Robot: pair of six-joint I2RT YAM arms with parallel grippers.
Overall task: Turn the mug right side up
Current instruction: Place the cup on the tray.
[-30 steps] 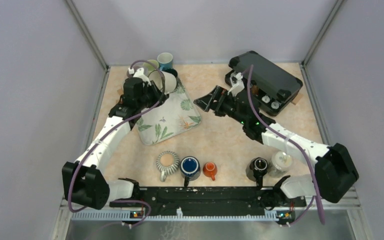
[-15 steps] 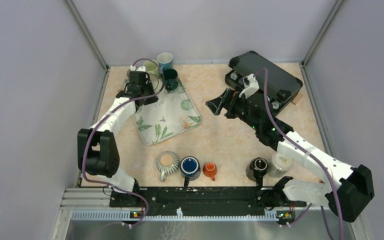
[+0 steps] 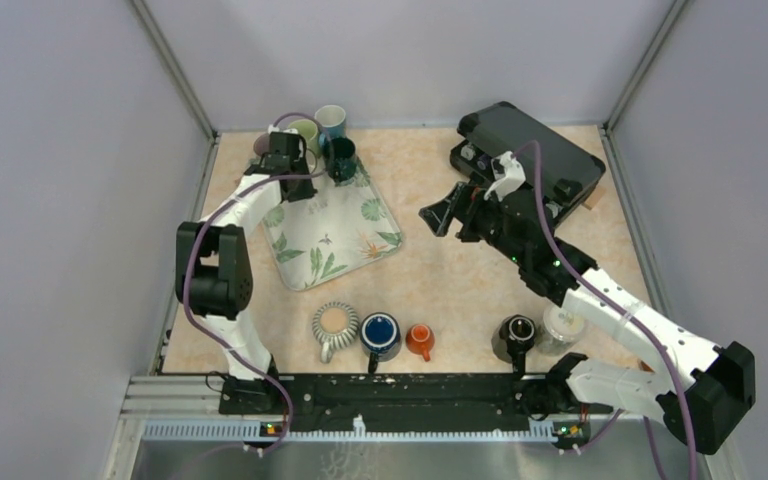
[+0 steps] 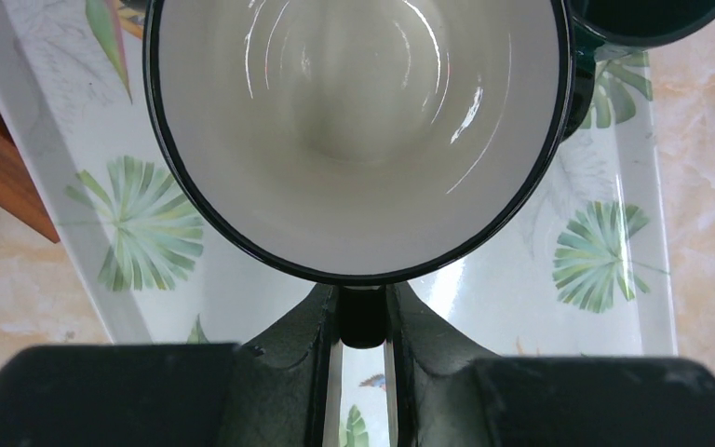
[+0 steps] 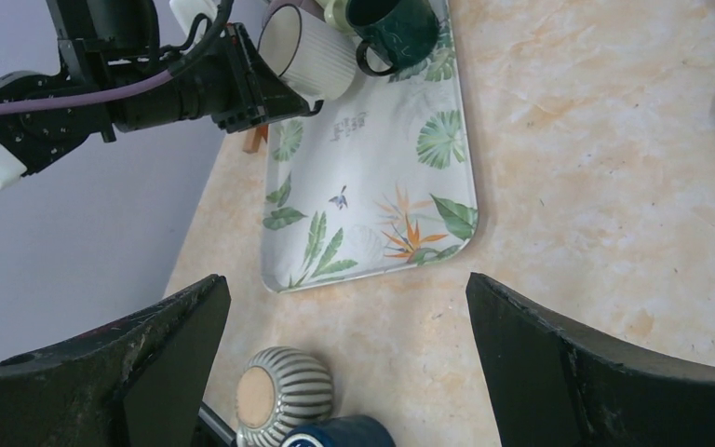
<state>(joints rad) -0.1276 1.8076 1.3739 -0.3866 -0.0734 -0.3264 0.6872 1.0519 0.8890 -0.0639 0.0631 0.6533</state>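
The left gripper [image 4: 363, 321] is pinched shut on what looks like the handle of the white mug [image 4: 354, 121]. The mug is held tilted over the far end of the leafy tray [image 4: 242, 298], with its mouth turned back toward the wrist. To do this well, I judge the wrist should roll until the mouth faces up. It can then lower the base flat onto the tray, clear of the dark green mug [image 4: 633, 19] just beside it, before letting go. The right gripper [image 3: 445, 212] hovers spread wide, well apart from the mug.
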